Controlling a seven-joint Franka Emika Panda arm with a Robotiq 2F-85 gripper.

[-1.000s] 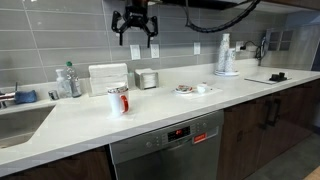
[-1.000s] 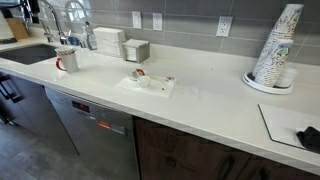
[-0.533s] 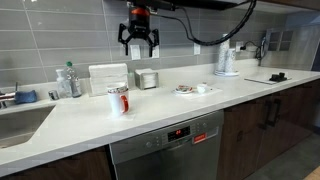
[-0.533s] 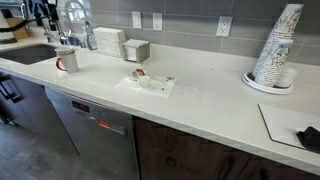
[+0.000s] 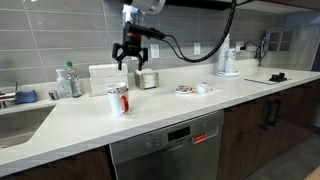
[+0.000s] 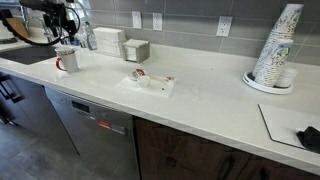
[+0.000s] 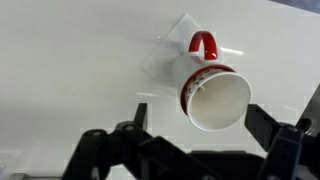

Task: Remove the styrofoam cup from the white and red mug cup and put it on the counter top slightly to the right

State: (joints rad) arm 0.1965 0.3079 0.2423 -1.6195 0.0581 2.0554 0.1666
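The white and red mug cup [image 5: 119, 102] stands on the counter top [image 5: 160, 108] near the sink, with the styrofoam cup [image 5: 117, 91] nested inside it. Both show in the other exterior view too, the mug [image 6: 66, 62] with the foam cup's rim [image 6: 66, 50] above it. In the wrist view the mug's red handle [image 7: 203, 45] and the foam cup's open mouth [image 7: 217, 100] sit between my fingers. My gripper [image 5: 132, 57] [image 6: 63, 20] [image 7: 200, 122] is open and empty, hanging above the cup and apart from it.
A napkin holder [image 5: 107, 78] and a small box [image 5: 147, 79] stand behind the mug. A plate with items [image 5: 193, 90] lies mid-counter. A tall cup stack [image 6: 277, 50] stands on a tray. Bottles [image 5: 68, 80] and a sink [image 5: 15, 125] are beside the mug. A dishwasher [image 5: 165, 145] is below.
My gripper has come down from high near the wall and shifted toward the mug. It stays open. The mug and foam cup have not moved.
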